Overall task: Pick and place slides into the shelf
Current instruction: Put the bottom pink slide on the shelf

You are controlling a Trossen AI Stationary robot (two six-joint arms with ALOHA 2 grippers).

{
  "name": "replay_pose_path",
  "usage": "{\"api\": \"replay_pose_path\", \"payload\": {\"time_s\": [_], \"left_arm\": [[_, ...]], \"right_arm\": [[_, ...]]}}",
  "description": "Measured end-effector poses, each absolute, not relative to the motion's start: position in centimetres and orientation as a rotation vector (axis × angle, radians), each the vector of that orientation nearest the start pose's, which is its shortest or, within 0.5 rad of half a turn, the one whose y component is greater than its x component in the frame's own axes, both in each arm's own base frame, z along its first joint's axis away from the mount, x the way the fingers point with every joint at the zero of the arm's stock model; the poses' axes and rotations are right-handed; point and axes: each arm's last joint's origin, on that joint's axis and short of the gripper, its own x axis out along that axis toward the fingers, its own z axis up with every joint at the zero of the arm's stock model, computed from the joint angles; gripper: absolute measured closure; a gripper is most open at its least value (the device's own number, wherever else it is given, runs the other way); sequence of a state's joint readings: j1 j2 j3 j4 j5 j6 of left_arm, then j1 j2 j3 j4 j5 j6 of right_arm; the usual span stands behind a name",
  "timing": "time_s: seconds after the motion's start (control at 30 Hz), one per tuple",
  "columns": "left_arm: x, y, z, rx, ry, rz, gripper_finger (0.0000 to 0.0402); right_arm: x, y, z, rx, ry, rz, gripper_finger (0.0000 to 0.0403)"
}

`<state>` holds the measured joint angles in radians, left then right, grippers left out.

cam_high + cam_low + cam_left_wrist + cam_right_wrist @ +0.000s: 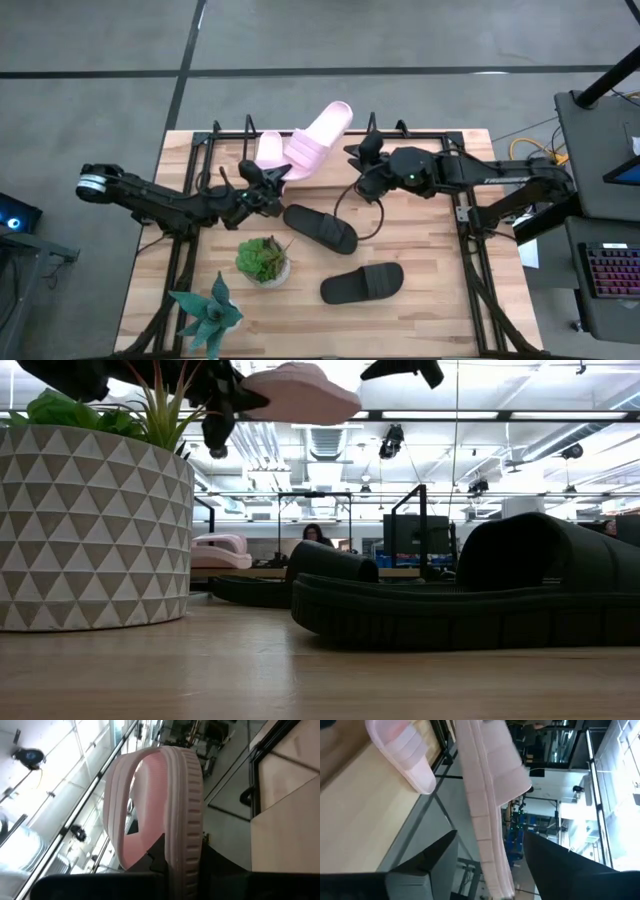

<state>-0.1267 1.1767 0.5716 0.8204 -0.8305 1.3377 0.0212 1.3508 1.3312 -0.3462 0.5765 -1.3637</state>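
High view, left jaws [268, 178] grasping pink slide [268, 152], right jaws [366, 150] released, back edge.

Both arms reach toward the shelf [300, 135] at the table's far edge: the left gripper [268, 178] is clamped just before it, the right gripper [366, 150] spread open beside it
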Motion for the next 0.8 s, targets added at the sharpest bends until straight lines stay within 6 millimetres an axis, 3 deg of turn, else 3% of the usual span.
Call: {"api": "replay_pose_path", "payload": {"time_s": [0.47, 0.8], "left_arm": [[24.1, -2.3, 27.9, 1.184, 0.227, 0.636, 0.0385], [24.2, -2.9, 28.0, 1.184, 0.174, 0.578, 0.0385]], "right_arm": [[29.9, -2.8, 38.1, -1.425, 0.72, -0.269, 0.0188], [29.9, -2.9, 38.1, -1.402, 0.715, -0.284, 0.0204]]}}
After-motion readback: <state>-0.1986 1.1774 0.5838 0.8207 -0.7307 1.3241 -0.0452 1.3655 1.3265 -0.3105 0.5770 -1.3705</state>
